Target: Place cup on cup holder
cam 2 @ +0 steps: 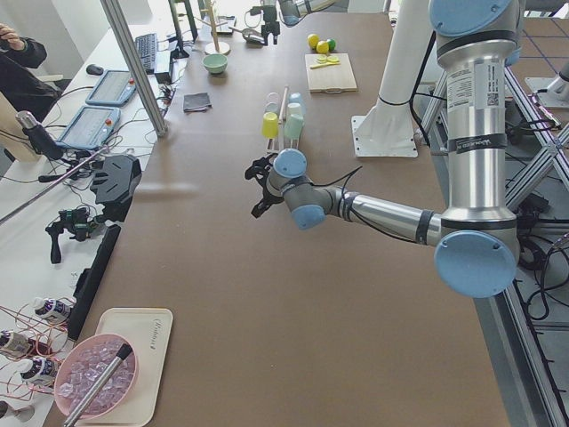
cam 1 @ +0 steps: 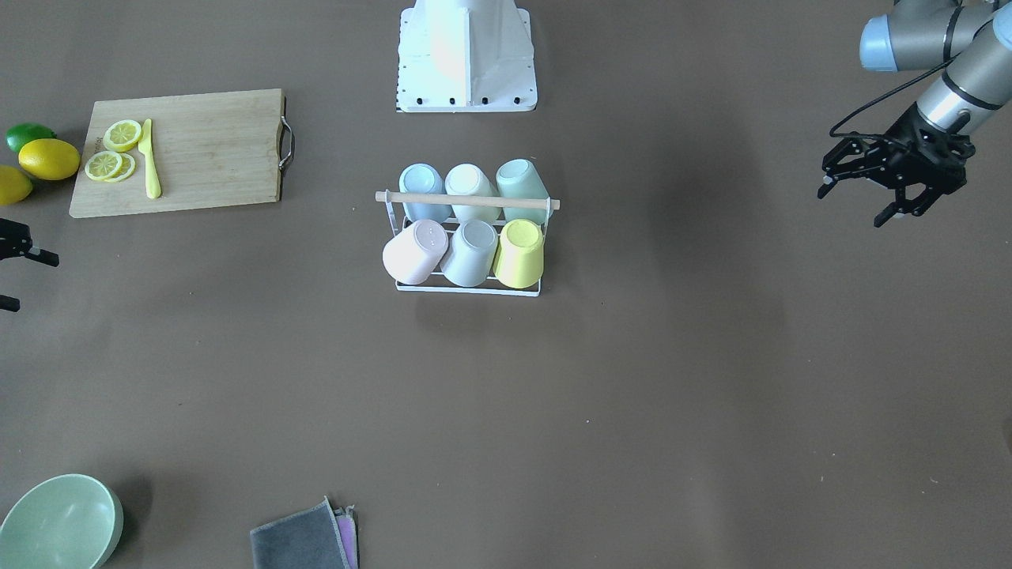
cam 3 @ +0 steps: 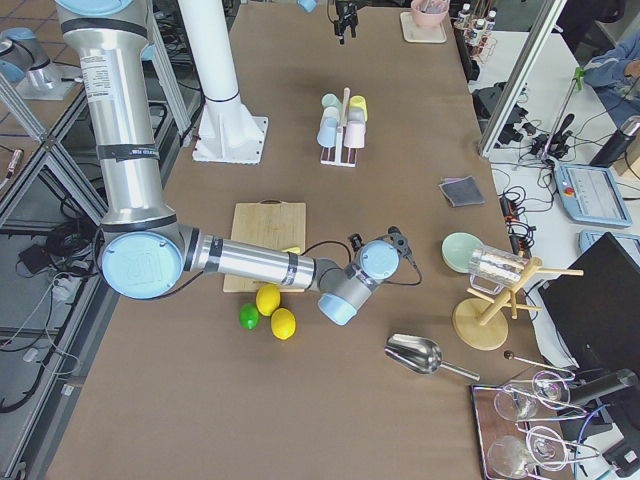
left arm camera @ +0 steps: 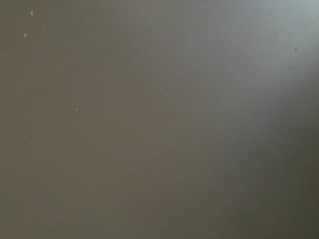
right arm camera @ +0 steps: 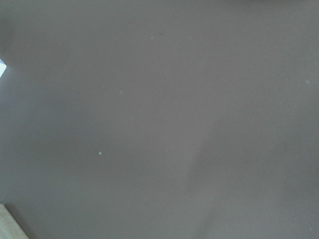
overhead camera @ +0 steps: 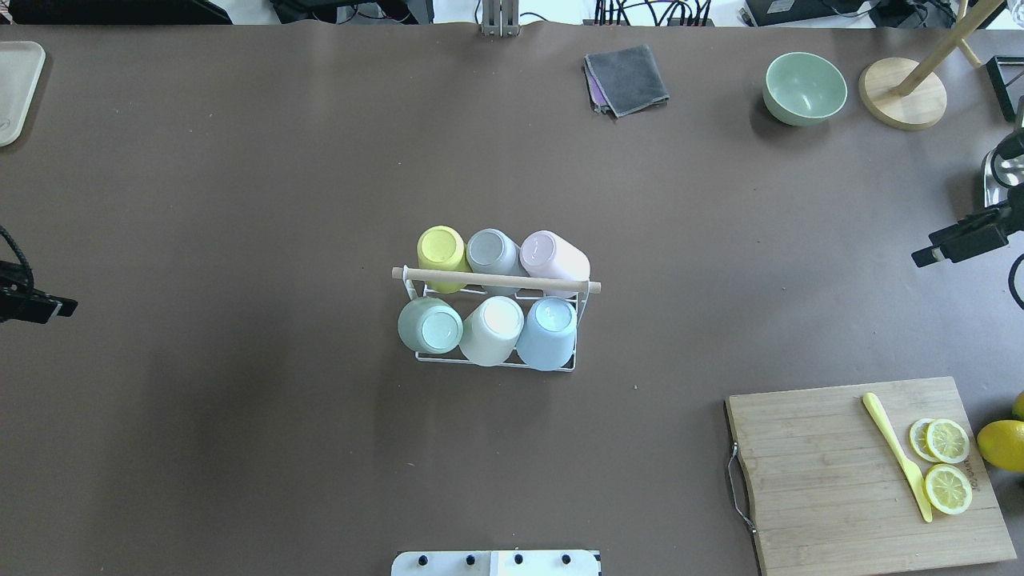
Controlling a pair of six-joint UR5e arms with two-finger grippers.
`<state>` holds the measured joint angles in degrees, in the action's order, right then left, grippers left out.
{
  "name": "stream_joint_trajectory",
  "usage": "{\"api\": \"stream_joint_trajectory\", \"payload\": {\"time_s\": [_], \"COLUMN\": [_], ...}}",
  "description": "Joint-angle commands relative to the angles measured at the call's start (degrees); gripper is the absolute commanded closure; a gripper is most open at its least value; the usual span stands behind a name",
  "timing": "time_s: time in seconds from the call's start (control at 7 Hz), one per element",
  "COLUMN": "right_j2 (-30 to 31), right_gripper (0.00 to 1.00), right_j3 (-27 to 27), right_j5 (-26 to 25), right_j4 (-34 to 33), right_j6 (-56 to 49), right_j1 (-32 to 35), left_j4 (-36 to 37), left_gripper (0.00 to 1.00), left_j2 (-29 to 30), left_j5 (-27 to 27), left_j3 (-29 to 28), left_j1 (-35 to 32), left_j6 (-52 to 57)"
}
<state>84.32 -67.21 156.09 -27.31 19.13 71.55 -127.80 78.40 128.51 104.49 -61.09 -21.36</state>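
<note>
- the cup holder point(cam 1: 466, 291) stands at the middle of the table, well apart from both arms, and all six of its places are filled: blue cup point(cam 1: 421, 190), cream cup point(cam 1: 472, 188) and mint cup point(cam 1: 522, 188) in the row nearer the robot; pink cup point(cam 1: 415, 251), grey cup point(cam 1: 470, 253) and yellow cup point(cam 1: 519, 253) in the far row.
- every cup sits upside down over a prong, the two rows leaning outward from the wooden rod point(cam 1: 466, 201) between them.
- no loose cup shows on the table, so the placing looks finished, with nothing left to load as far as these views show.
- the cups are round, slightly tapered and matt pastel, probably plastic; the holder is thin white wire with a pale, smooth wooden rod.
- the left gripper point(cam 1: 858, 201) hangs off to the robot's left above bare table, fingers spread and empty.
- the right gripper point(cam 1: 28, 280) is cut by the front view's edge; its two black fingertips seem apart with nothing between them.
- the left wrist view shows only the dull brown table cover; the right one also catches a corner of the cutting board.
- further out: a wooden cutting board point(cam 1: 205, 150) with a metal handle, bearing lemon slices point(cam 1: 111, 154) and a yellow knife point(cam 1: 149, 158); glossy whole lemons point(cam 1: 49, 158) and a lime point(cam 1: 28, 136) beside it.
- a smooth mint bowl point(cam 1: 59, 521) and a folded grey cloth point(cam 1: 300, 541) lie at the operators' side.
</note>
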Motion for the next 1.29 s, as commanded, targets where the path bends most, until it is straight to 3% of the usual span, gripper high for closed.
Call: {"api": "stream_joint_trajectory", "payload": {"time_s": [0.0, 0.29, 0.43, 1.0, 1.14], "right_j2": [0.5, -2.74, -5.11, -10.05, -9.96], "right_gripper": [0.0, 0.0, 0.0, 0.0, 0.0], "right_j3": [1.47, 1.11, -0.63, -6.25, -8.1], "right_j5": [-0.96, -0.87, -0.7, -1.05, -2.35], "right_j4": [-4.57, -5.46, -8.95, -20.2, -26.07], "right_j6": [0.12, 0.29, 1.34, 23.09, 24.71], "right_j1": [0.25, 1.56, 3.05, 4.82, 5.26], "left_j4": [19.78, 29.84, 32.06, 38.85, 38.94], "left_gripper": [0.02, 0.02, 0.02, 0.02, 0.02], "left_j2": [0.52, 1.92, 1.93, 0.88, 0.62], "left_j5": [2.19, 2.19, 2.36, 9.91, 9.49], "left_j3": [-0.43, -2.52, -3.84, -9.3, -9.22], "left_j1": [-8.4, -13.5, -15.7, -31.95, -33.38], "left_j6": [0.09, 0.35, 1.49, 29.81, 29.71]}}
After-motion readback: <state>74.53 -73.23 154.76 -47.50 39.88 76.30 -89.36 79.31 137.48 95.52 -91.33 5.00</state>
